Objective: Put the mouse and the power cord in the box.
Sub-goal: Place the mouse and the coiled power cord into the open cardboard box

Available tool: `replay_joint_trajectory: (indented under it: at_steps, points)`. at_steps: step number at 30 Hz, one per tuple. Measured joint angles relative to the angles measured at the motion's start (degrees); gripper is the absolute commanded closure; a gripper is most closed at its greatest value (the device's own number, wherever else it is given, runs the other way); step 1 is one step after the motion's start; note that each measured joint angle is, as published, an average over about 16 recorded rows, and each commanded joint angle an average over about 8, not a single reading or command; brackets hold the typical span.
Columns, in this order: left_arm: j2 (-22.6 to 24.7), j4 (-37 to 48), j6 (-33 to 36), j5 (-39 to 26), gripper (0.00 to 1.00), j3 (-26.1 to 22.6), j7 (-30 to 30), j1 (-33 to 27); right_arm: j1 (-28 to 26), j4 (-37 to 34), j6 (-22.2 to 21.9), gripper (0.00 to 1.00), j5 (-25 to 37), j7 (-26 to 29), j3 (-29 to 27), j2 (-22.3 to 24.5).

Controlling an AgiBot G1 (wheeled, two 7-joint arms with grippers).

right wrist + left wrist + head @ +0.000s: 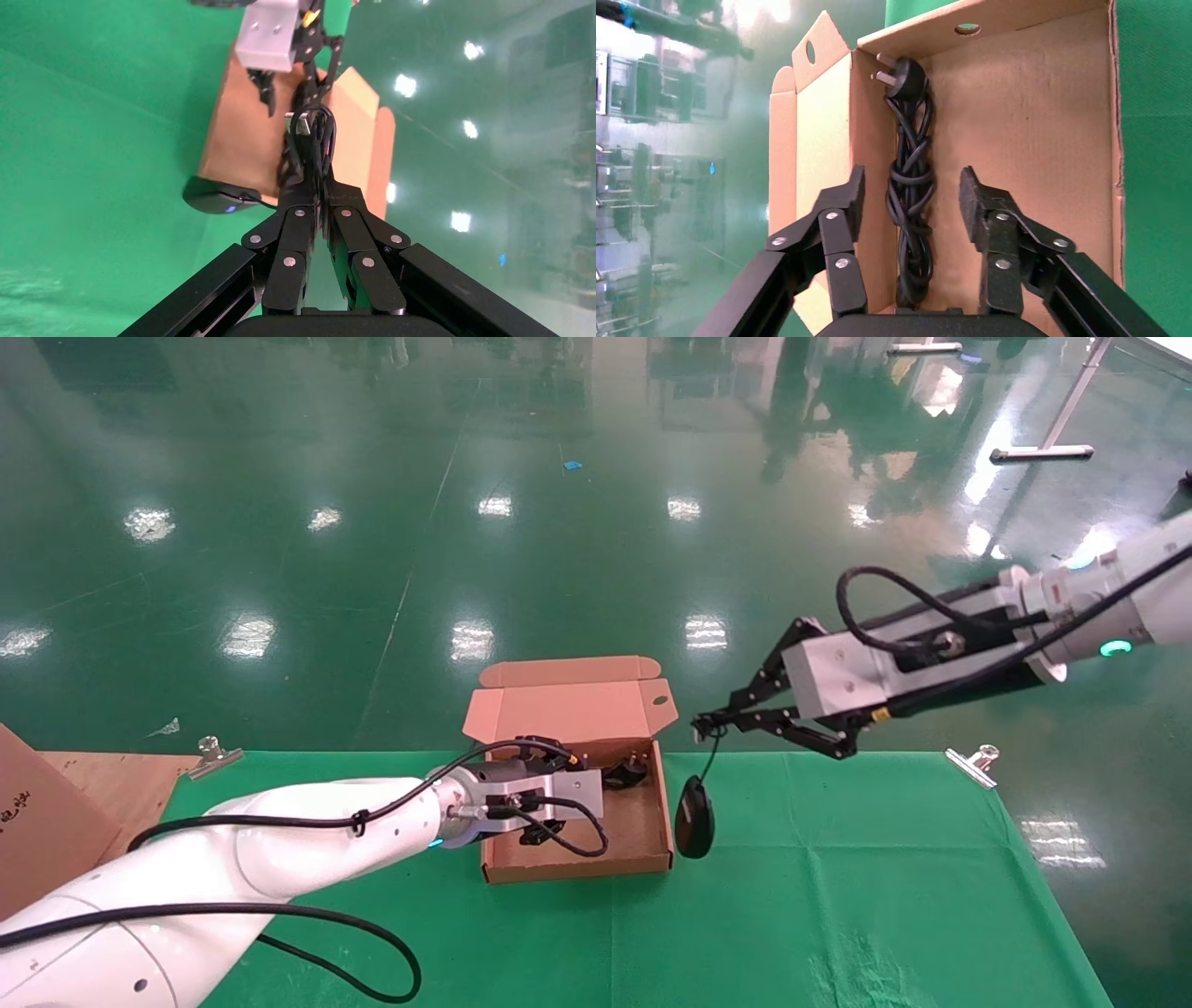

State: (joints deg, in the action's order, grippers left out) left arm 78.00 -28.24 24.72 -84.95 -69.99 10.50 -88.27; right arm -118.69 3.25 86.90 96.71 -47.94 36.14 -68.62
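Green-clothed table (838, 896) on glossy green floor, open cardboard box (643, 845) with power cord (911, 203) lying along its back wall, left gripper (912, 196) partly open over the cord, right gripper (700, 727) pinched on the cable of the mouse (694, 817), which dangles just beside the box's right wall.

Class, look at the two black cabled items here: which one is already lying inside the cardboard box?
The power cord: its thick bundled coil and plug lie in the box, between the open left gripper fingers. The mouse dangles outside from the right gripper.
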Motion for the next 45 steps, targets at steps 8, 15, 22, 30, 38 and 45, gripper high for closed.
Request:
replay_joint_trajectory:
  at_steps: [8, 15, 22, 30, 38, 45]
  points:
    - [-4.4, -0.3, 6.9, 8.5, 0.00, 3.6, 3.4, -3.1, -1.2, 0.9, -3.1, 1.00, 0.8, 0.1, 0.6, -4.2]
    - [-14.1, -3.3, 22.4, 19.8, 0.00, 10.0, 9.7, -4.7, 0.9, 5.0, -8.0, 1.00, 1.8, 1.8, 2.4, -8.1]
    - [-24.5, -4.3, 37.8, 30.2, 0.00, 16.2, 18.6, -3.8, 6.8, 15.2, -15.5, 1.00, 0.5, 7.4, 7.0, -10.1]
    - [-30.5, -2.4, 45.2, 34.9, 0.00, 19.5, 25.4, -2.7, 14.8, 28.0, -28.9, 1.00, -3.6, 15.9, 16.9, -10.4]
    - [-32.1, -1.9, 45.9, 34.9, 0.00, 19.7, 26.8, -2.8, 19.6, 32.2, -40.8, 0.58, -6.1, 22.0, 27.3, -10.2]
    - [-32.4, -1.9, 46.1, 35.0, 0.00, 19.8, 26.8, -2.8, 21.2, 31.4, -45.1, 0.00, -6.7, 24.6, 32.2, -10.2]
